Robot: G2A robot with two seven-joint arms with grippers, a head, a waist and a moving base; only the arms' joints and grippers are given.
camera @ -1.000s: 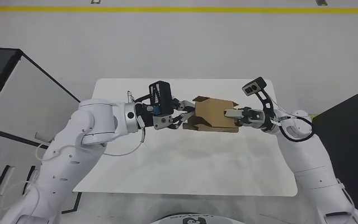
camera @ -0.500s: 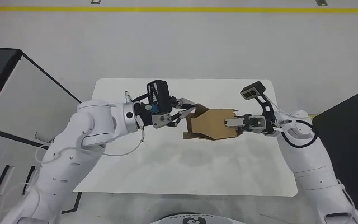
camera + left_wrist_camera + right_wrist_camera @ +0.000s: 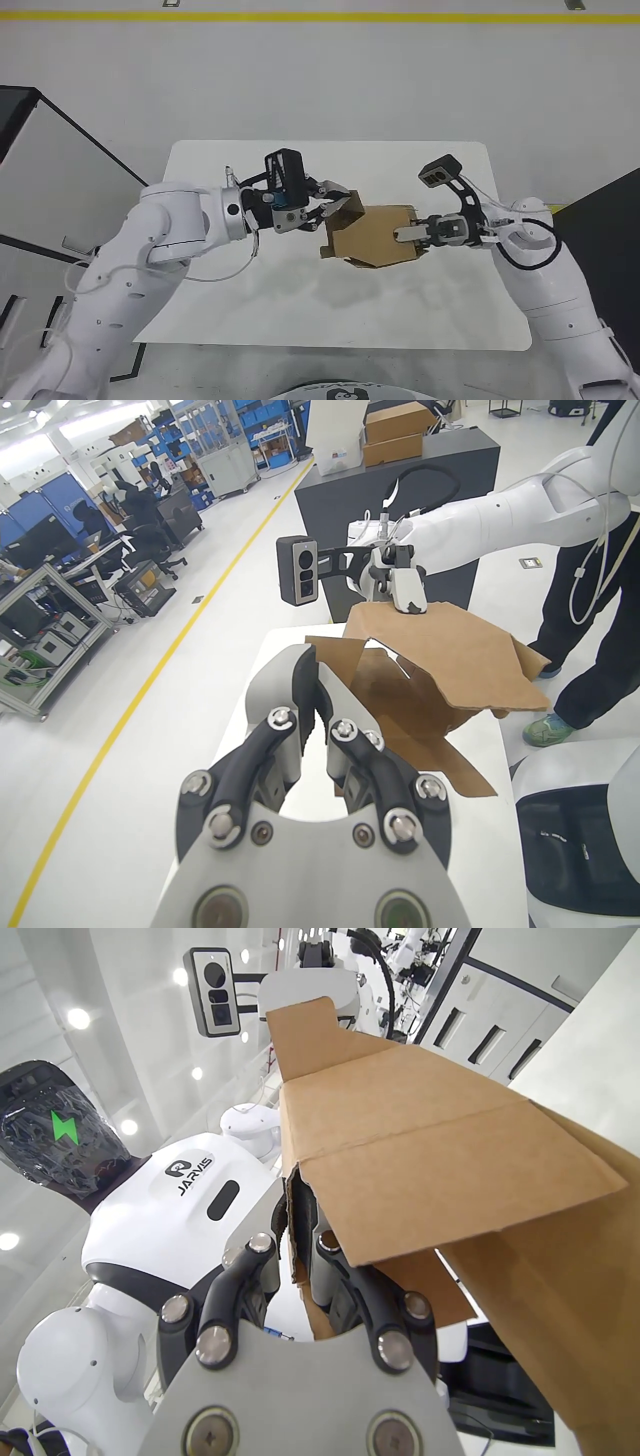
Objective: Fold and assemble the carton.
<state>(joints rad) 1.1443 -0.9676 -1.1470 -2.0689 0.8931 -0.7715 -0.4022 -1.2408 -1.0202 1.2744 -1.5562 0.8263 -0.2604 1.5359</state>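
Cardboard is pinched in the right tool only. The right gripper (image 3: 300,1228) has its jaws drawn narrow on a ragged-edged wall of the carton (image 3: 425,1153). Its own wrist view shows that edge running down between them, while the top view shows just the right gripper (image 3: 408,232) meeting one end of the box. From that grip the brown panels spread away from the tool, creased once across, with a rounded flap standing at the far end. The left gripper (image 3: 316,680) is likewise nearly closed, with the corner of an end flap just beyond its dark pads. Just past its tips the left wrist view looks into the carton's (image 3: 450,650) open mouth, which neither other view shows. The hollow inside has shadowed brown walls, a broad panel tilted over it like a lid, and a lower flap hanging out toward the tool. Across that panel from the left tool, the right gripper (image 3: 410,605) presses on the far edge. From above, the carton (image 3: 375,235) hangs between the two tools, skewed, over the middle of the white table (image 3: 300,300). The left gripper (image 3: 338,205) is at the flap at the opposite end. The box is clear of the tabletop.
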